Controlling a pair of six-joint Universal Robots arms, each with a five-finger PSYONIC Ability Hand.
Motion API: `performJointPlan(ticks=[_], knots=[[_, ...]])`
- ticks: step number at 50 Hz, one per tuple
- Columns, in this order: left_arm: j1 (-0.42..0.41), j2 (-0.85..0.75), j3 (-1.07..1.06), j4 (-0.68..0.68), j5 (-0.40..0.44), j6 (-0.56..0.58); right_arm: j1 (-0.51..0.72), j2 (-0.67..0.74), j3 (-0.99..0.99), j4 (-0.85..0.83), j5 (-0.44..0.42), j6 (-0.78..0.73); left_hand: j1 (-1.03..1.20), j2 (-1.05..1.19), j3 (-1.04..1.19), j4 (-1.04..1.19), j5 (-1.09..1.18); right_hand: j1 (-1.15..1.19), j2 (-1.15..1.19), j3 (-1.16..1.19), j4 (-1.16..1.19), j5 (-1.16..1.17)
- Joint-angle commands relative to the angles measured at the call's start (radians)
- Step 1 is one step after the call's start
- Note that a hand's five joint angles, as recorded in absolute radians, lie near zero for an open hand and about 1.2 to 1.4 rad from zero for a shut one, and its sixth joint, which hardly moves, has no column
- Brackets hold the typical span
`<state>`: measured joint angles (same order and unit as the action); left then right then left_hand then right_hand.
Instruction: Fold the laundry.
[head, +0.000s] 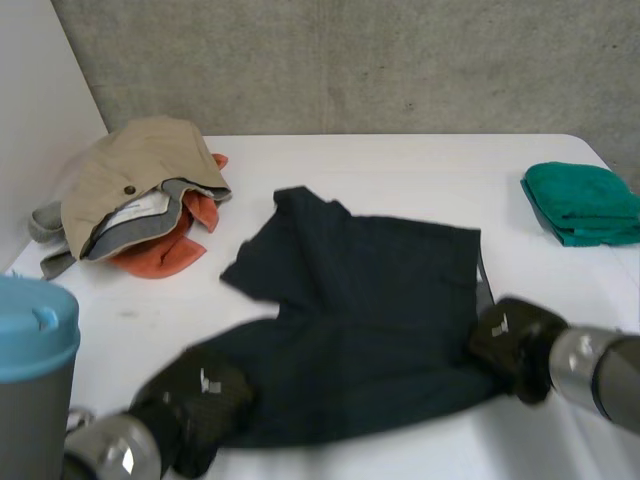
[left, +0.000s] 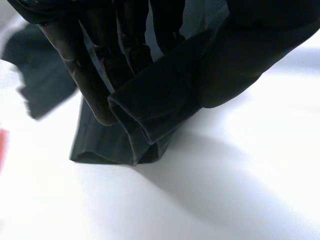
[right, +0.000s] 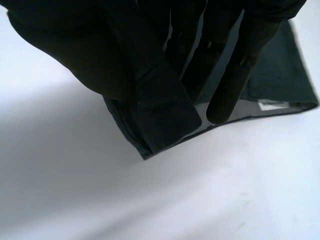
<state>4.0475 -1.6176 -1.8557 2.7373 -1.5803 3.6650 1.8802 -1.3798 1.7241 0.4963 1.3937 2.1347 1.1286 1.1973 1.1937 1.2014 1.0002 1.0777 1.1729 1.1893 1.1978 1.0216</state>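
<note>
A white table (head: 400, 170) stands before a grey concrete wall (head: 350, 60).

1. A white table (head: 400, 165) with a plain matte top; its far-right corner is rounded.
2. A faint grey smudge (head: 128, 313) marks the tabletop near its left edge.
3. A grey concrete wall (head: 350, 60), lightly pitted, stands behind the table's far edge.
4. A smooth white panel (head: 40, 120) rises along the table's left edge and meets the concrete wall at the far-left corner.

Left hand (head: 195, 405) and right hand (head: 515, 345): black, with glossy fingers (left: 95, 85) and a small white mark on each back. Wrists (head: 585, 365): rounded metallic grey. Left arm joint: grey, light-blue cap (head: 35, 325).
</note>
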Motion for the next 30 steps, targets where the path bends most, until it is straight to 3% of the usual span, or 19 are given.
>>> performJointPlan(ticks=[1,9,13,21,27,29,30], knots=[[-0.052,-0.025,0.084,0.078,0.003,0.004,0.001,-0.021,0.031,-0.001,0.002,-0.075,0.268,0.199,0.203,0.195,0.221,0.319,0.223,0.207,0.198,0.200],[0.073,-0.250,0.311,0.451,0.003,0.010,0.004,0.113,-0.113,-0.201,0.068,0.086,0.268,0.199,0.203,0.195,0.221,0.319,0.223,0.207,0.198,0.200],[0.091,-0.413,0.468,0.608,0.002,0.061,0.013,0.154,-0.179,-0.365,0.103,0.120,0.268,0.199,0.203,0.195,0.221,0.319,0.223,0.207,0.198,0.200],[0.120,-0.707,0.737,0.781,0.003,0.248,0.013,0.373,-0.329,-0.665,0.108,0.117,0.268,0.199,0.203,0.195,0.221,0.319,0.223,0.207,0.198,0.200],[0.119,-0.876,0.891,0.832,0.000,0.283,0.016,0.531,-0.466,-0.785,0.107,0.116,0.268,0.199,0.203,0.195,0.221,0.319,0.223,0.207,0.198,0.200],[0.111,-0.912,0.924,0.841,0.002,0.285,0.016,0.596,-0.515,-0.829,0.116,0.119,0.158,0.089,0.092,0.085,0.111,-0.589,-0.684,-0.700,-0.709,-0.707],[0.110,-0.917,0.928,0.844,0.002,0.283,0.016,0.608,-0.526,-0.834,0.119,0.120,-0.192,-0.261,-0.257,-0.265,-0.238,-0.903,-0.998,-1.015,-1.023,-1.022]])
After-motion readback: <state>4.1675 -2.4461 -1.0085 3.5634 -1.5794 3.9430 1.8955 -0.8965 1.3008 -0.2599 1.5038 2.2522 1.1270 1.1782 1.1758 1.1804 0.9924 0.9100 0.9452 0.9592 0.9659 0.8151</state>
